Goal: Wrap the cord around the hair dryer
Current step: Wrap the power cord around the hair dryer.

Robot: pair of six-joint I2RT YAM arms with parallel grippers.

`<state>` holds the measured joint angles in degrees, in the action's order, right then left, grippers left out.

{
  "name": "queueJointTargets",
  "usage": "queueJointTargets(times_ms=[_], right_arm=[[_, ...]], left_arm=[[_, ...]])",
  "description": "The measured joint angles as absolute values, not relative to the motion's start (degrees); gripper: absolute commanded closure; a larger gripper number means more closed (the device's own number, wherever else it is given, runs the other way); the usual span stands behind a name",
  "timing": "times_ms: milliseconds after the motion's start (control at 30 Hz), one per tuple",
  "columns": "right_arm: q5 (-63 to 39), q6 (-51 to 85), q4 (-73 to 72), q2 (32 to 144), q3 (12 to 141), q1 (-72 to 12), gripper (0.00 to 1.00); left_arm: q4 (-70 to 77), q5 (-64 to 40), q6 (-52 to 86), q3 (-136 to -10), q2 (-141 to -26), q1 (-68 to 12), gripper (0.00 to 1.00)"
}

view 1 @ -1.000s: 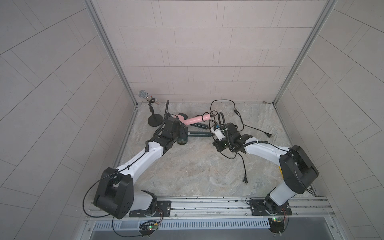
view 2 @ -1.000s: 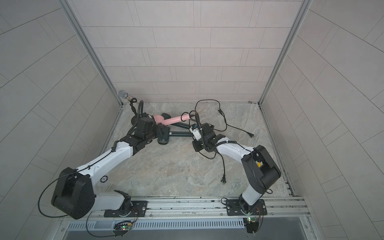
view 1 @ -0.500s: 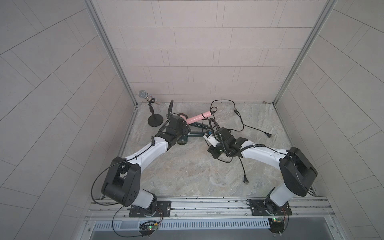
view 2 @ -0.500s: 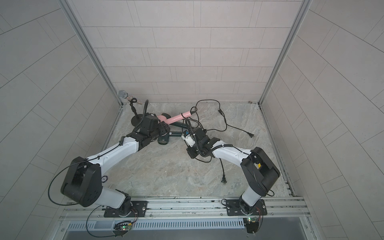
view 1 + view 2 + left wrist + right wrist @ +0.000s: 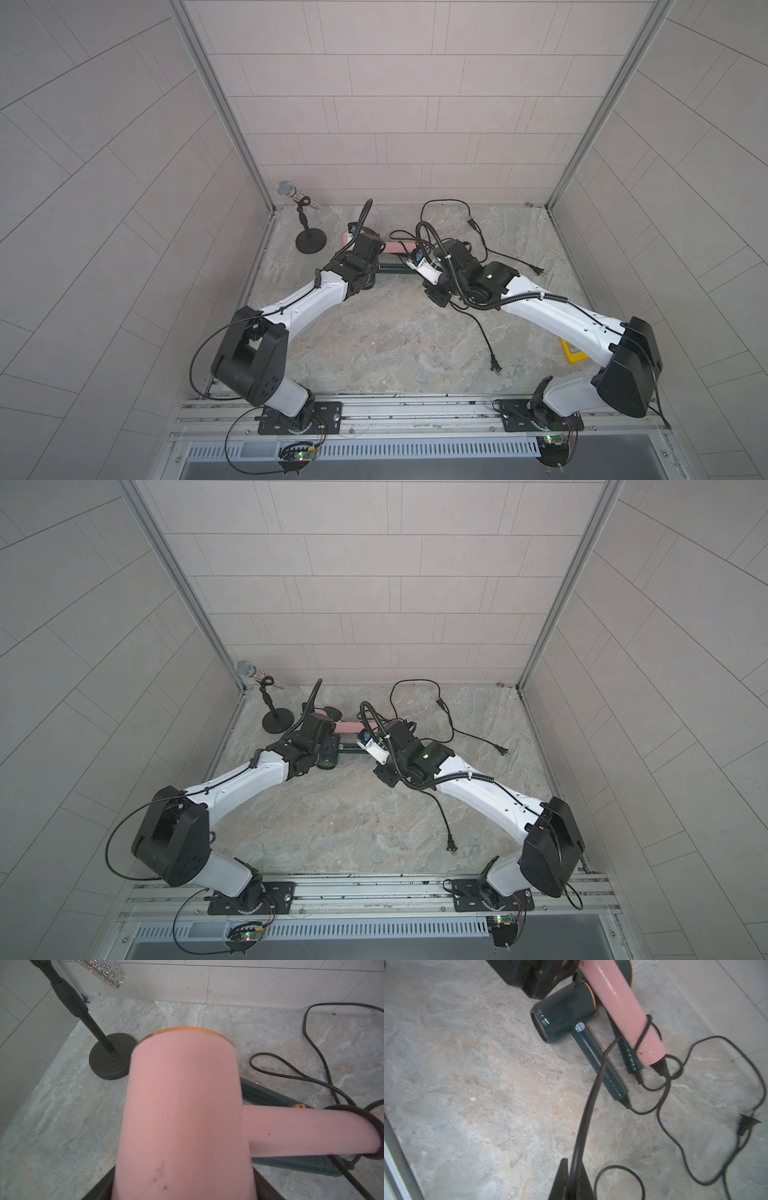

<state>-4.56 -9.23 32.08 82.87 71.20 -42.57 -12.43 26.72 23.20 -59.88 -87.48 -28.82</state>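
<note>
**A:** Where is the pink hair dryer (image 5: pixel 182 1105)?

**B:** Its fat barrel sits between the fingers (image 5: pixel 97 1187) of the left gripper (image 5: pixel 362 248), which are clamped against its two sides. The barrel's orange-rimmed end points away from the fingers. The handle sticks out sideways, toward the right gripper (image 5: pixel 572 1182).

**A:** And that one's fingers?

**B:** Pressed together on the black cord (image 5: pixel 591 1095). From between them the cord rises in one sweeping line to the far end of the pink handle. There it makes at least one turn around the handle, just short of the ribbed collar.

**A:** Is the rest of the cord wrapped?

**B:** No. Beyond the right fingers, black cord lies in loose loops on the stone counter (image 5: pixel 395 340). A plug (image 5: pixel 745 1124) rests out past them, and I cannot tell whose cord it ends.

**A:** What lies under the handle?

**B:** A dark green hair dryer (image 5: pixel 562 1012) lies flat on the counter. Its barrel is close to the left fingers and its handle runs toward the right ones. A second dark green handle (image 5: pixel 625 1053) lies beside it, right below the pink one.

**A:** Anything else?

**B:** A glittery microphone (image 5: pixel 286 189) on a black stand (image 5: pixel 112 1057). It is in the corner beyond the left fingers, apart from everything.
</note>
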Motion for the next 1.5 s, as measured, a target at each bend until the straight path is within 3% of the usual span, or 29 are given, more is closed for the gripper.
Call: queueJointTargets(times_ms=[433, 700, 1000, 1500], right_arm=[[1.26, -18.65, 33.28, 85.71, 78.32, -31.46, 1.00], [-9.04, -20.93, 28.05, 91.37, 79.11, -24.14, 1.00], [-28.36, -15.68, 18.22, 92.88, 73.80, -19.07, 1.00], [-39.94, 3.14, -9.41, 89.80, 53.98, -18.00, 0.99]], left_arm=[[-15.59, 15.77, 9.47, -56.86, -82.19, -29.28, 1.00], [-18.44, -2.46, 9.17, -53.71, -72.75, -29.04, 1.00], [-6.72, -19.11, 22.33, -45.10, -66.19, -24.51, 1.00], [5.34, -16.36, 37.19, -44.45, -67.57, -23.03, 1.00]])
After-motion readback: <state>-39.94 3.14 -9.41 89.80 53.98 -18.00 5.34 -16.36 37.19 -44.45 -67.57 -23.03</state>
